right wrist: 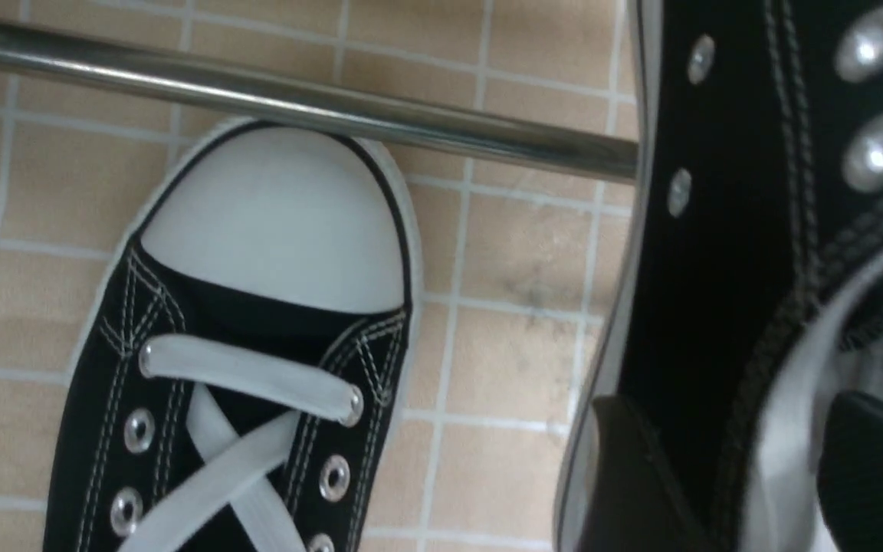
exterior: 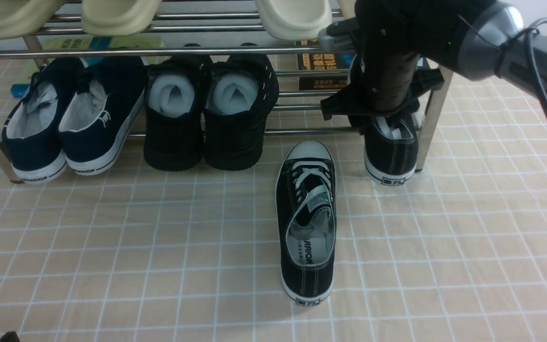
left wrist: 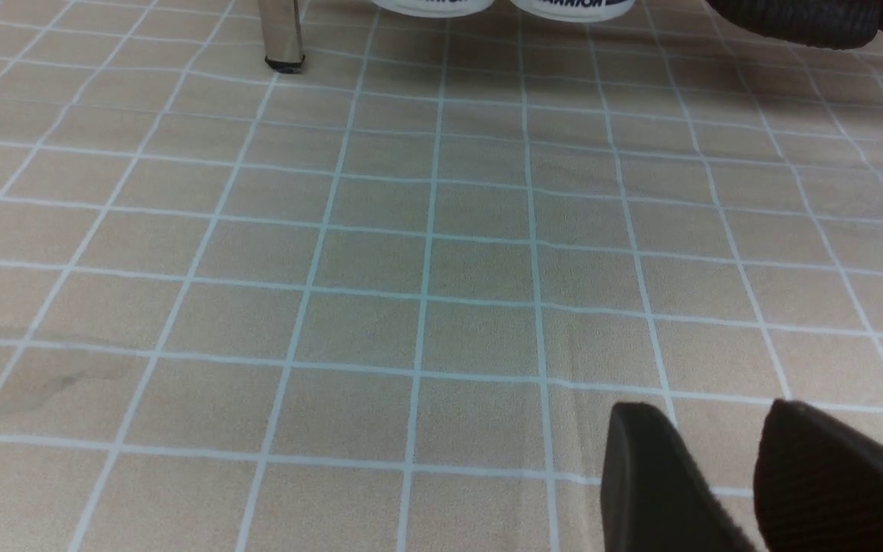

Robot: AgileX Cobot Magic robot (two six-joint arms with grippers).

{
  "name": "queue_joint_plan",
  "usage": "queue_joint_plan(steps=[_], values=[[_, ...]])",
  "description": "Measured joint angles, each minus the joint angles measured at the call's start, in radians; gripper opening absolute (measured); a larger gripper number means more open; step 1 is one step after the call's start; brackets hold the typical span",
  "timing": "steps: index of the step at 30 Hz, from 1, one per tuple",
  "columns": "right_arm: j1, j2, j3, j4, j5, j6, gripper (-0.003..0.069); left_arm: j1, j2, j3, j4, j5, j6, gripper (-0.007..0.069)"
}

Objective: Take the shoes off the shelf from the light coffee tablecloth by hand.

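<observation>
One black canvas sneaker with white laces and toe cap lies on the light coffee tablecloth in front of the chrome shelf, toe towards it; it also shows in the right wrist view. The other sneaker sits at the right end of the shelf's lower tier, heel outward. My right gripper is open and straddles this sneaker's side wall, one finger outside, one inside. My left gripper is open and empty, low over the cloth.
Navy slip-ons and all-black shoes stuffed with white paper fill the lower tier's left and middle. Cream slippers sit on the top tier. The shelf's right post stands close beside my right gripper. Books lie behind.
</observation>
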Motion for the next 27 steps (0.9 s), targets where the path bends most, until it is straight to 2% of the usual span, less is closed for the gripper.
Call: queue_joint_plan(steps=[5,8,9,10,11,12,15,20,24,27], values=[[0.0,0.046,0.0,-0.026,-0.033,0.0,0.0307,0.0,0.0,0.0,0.0,0.0,0.0,0.0239],[0.0,0.06,0.0,-0.039,-0.024,-0.002,0.0207,0.0,0.0,0.0,0.0,0.0,0.0,0.0239],[0.0,0.06,0.0,-0.033,-0.018,-0.005,0.0164,0.0,0.0,0.0,0.0,0.0,0.0,0.0239],[0.0,0.057,0.0,-0.025,-0.001,-0.024,0.008,0.0,0.0,0.0,0.0,0.0,0.0,0.0239],[0.0,0.048,0.0,-0.011,0.017,-0.04,0.0028,0.0,0.0,0.0,0.0,0.0,0.0,0.0239],[0.0,0.037,0.0,0.003,0.035,-0.062,0.0011,0.0,0.0,0.0,0.0,0.0,0.0,0.0239],[0.002,-0.021,0.005,0.067,0.087,-0.127,0.0007,0.0,0.0,0.0,0.0,0.0,0.0,0.0239],[0.006,-0.18,0.081,0.166,0.095,-0.17,0.0007,0.0,0.0,0.0,0.0,0.0,0.0,0.0239],[0.006,-0.312,0.212,0.224,0.103,-0.17,0.0007,0.0,0.0,0.0,0.0,0.0,0.0,0.0239],[0.018,-0.421,0.406,0.255,0.104,-0.133,0.0007,0.0,0.0,0.0,0.0,0.0,0.0,0.0239]])
